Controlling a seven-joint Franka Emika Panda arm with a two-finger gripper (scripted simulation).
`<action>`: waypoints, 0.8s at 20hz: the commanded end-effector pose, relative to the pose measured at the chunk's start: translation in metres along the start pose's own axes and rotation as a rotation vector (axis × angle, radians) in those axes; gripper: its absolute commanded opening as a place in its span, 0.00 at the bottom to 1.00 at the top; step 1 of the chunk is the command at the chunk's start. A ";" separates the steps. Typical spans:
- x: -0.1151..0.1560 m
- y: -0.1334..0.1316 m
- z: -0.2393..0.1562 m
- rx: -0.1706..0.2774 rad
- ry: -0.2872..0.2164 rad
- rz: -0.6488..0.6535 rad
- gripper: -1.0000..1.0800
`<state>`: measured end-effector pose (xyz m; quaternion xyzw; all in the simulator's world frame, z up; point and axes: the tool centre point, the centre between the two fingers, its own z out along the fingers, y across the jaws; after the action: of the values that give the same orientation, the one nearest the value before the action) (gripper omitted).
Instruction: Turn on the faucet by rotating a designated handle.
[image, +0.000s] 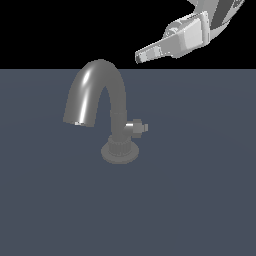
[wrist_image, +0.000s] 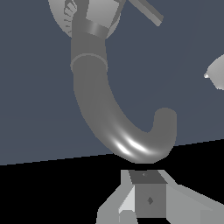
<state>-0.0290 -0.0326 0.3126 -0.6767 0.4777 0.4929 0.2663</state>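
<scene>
The faucet (image: 100, 95) is a glossy grey tap with a tall arched spout, a ribbed collar and a round base, standing on the dark floor. The handle (image: 139, 127) is a small flat bar on a shiny stub, sticking from the stem toward the exterior view's right. My gripper (image: 140, 57) hangs above and to the right of the faucet, well clear of the handle, fingers together and empty. In the wrist view my gripper (wrist_image: 144, 192) is just off the spout's arch (wrist_image: 131, 142), and the handle (wrist_image: 146, 11) shows far beyond it.
A flat dark blue-grey floor (image: 200, 200) spreads around the faucet, with black background behind it. A small pale shape (wrist_image: 217, 74) cuts into the wrist view's edge; I cannot tell what it is.
</scene>
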 end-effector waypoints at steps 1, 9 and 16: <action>0.017 -0.003 0.000 0.040 -0.063 0.063 0.00; 0.072 -0.005 0.010 0.171 -0.269 0.272 0.00; 0.111 0.000 0.026 0.271 -0.425 0.431 0.00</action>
<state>-0.0312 -0.0536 0.2080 -0.4220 0.5979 0.5944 0.3332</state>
